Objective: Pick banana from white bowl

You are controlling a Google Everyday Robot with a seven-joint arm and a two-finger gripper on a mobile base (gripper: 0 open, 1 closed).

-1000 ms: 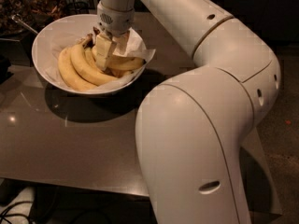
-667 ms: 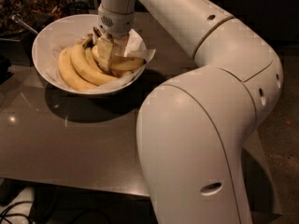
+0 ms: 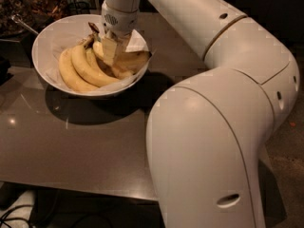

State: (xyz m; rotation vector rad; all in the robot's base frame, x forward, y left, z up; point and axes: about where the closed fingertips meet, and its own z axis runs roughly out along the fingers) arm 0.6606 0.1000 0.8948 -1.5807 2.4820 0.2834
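Holding bananas [image 3: 80,71], white bowl [image 3: 46,39]; gripper [image 3: 110,52] low among them.

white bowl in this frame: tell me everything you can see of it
The white bowl is wide, round and smooth-sided, and looks like glazed ceramic or plastic. It stands upright at the far left of the glossy grey-brown table, with its shadow falling toward the camera. Crumpled white paper lines it and pokes over the right rim. Yellow bananas lie inside. The end effector reaches down into its right half among them; contact with the bowl itself cannot be seen.
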